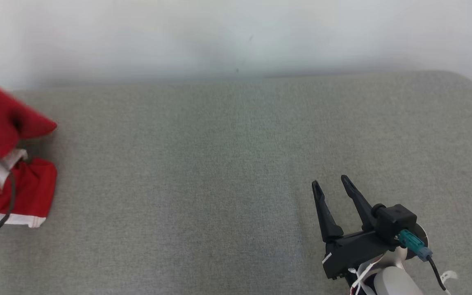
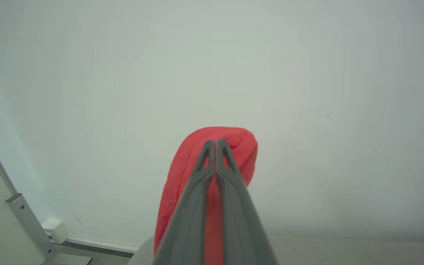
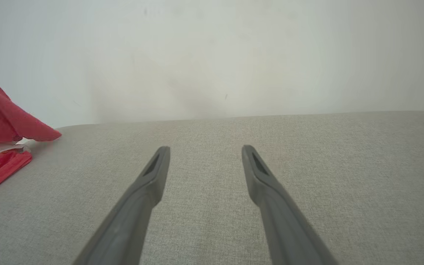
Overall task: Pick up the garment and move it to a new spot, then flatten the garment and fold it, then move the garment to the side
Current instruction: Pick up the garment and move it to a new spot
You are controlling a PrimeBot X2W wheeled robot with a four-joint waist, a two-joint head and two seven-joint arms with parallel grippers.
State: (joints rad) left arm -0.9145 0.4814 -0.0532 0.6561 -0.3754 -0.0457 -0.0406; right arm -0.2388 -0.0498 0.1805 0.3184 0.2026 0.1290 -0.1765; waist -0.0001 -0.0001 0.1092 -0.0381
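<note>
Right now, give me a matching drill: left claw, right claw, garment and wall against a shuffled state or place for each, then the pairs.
Column A
1. left claw
2. right claw
3. garment
4. wall

Column B
a. open, over the bare grey cushion
b. red with white trim, at the head view's left edge
c. shut on red fabric
d. pale, behind the cushion

Pairs: 1-c, 2-a, 3-b, 4-d
</note>
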